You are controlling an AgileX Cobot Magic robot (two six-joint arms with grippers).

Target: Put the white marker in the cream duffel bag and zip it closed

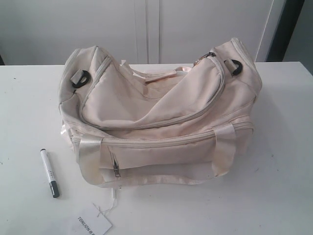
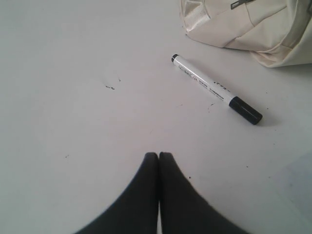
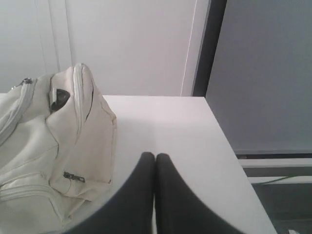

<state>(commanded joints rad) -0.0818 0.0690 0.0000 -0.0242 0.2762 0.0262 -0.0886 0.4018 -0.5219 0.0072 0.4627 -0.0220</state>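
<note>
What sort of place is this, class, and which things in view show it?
Probably an indoor test room or lab: a plain white table, bare white wall panels behind it, and only staged items, a cream duffel bag and white marker.

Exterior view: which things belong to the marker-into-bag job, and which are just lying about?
For the job:
- white marker, lying on the table
- cream duffel bag

Just lying about:
- white paper tag, in front of the bag
</note>
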